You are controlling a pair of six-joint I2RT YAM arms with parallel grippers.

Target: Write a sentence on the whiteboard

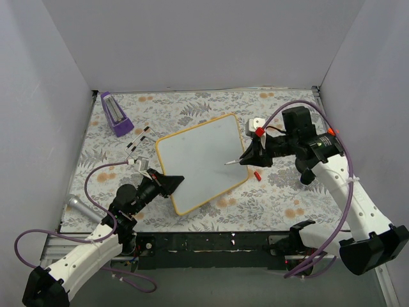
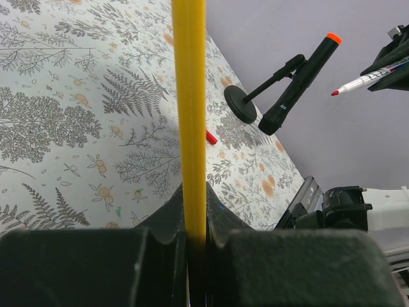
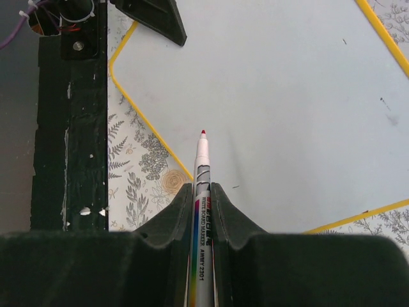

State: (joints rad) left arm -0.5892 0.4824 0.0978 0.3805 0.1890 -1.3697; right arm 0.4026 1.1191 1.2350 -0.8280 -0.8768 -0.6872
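Zero words are written — the whiteboard, on the counter, is blank. Its left edge is clamped by the left pincer; a marker is gripped by the right pincer, above its right side — everything remains.

yellow-framed whiteboard, flat, turned askew

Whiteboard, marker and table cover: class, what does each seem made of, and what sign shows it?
Whiteboard: smooth white sheet, perhaps coated plastic or metal, with a thin yellow plastic-looking frame.
Marker: white plastic barrel, printed label, red felt-like tip.
Table cover: matte, flat, printed ferns; cloth or paper, unclear.
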